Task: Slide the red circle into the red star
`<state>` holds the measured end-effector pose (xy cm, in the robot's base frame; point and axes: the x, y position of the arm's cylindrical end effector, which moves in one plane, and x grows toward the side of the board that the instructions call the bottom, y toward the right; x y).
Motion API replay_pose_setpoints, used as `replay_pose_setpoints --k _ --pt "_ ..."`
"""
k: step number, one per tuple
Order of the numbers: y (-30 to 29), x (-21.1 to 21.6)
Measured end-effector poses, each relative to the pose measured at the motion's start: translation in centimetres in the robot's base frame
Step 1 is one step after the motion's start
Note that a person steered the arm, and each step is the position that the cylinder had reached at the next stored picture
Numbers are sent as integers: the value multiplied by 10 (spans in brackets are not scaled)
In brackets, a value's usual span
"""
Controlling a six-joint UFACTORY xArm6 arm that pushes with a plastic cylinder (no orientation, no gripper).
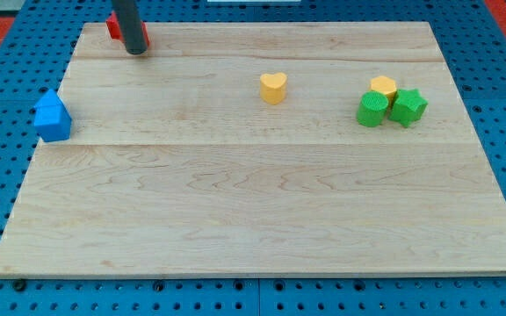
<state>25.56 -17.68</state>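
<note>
Two red blocks sit at the view's top left corner of the wooden board, partly hidden behind my rod, so their shapes cannot be made out. Two red blocks show; I cannot tell which is the circle and which is the star. My tip rests on the board just in front of the right red block, touching or nearly touching it.
A blue block sits near the left edge. A yellow heart is at the upper middle. At the right, a yellow block touches two green blocks. Blue pegboard surrounds the board.
</note>
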Motion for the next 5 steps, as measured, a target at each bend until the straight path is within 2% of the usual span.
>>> replay_pose_setpoints --k 5 --pt "25 0"
